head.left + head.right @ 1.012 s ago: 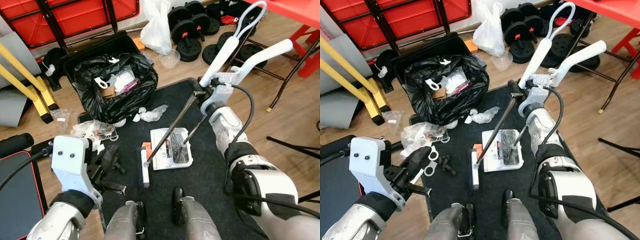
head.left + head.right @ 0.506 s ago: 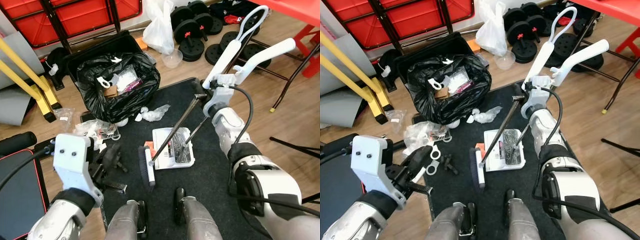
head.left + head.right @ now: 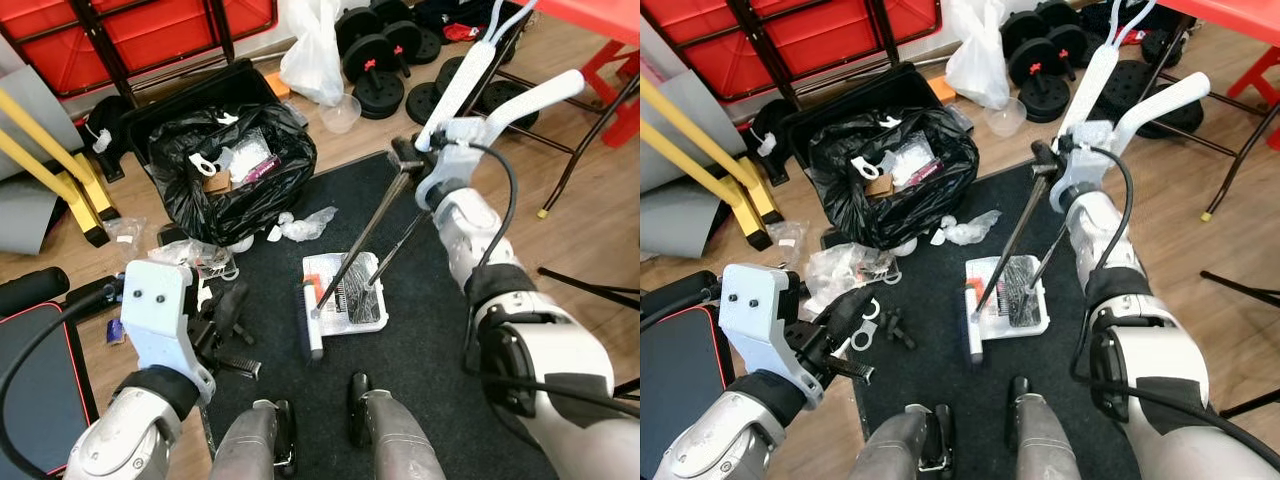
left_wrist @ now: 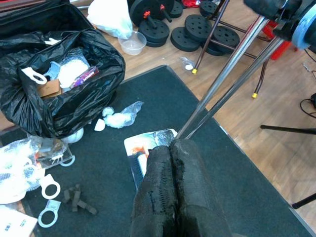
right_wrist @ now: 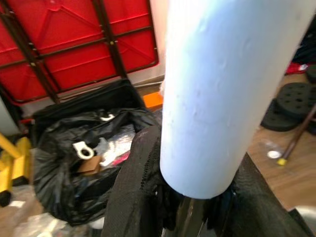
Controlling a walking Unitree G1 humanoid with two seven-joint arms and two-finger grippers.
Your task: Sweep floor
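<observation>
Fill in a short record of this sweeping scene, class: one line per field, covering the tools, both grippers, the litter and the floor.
Tools: broom and dustpan, long handles leaning together
Right gripper: shut on the white handles
Left gripper: fingers shut, holding nothing
Surface: dark mat on wooden floor
Bin: black bag, open, holding rubbish
Litter: crumpled plastic on the mat by the bag; white rings near the left gripper
</observation>
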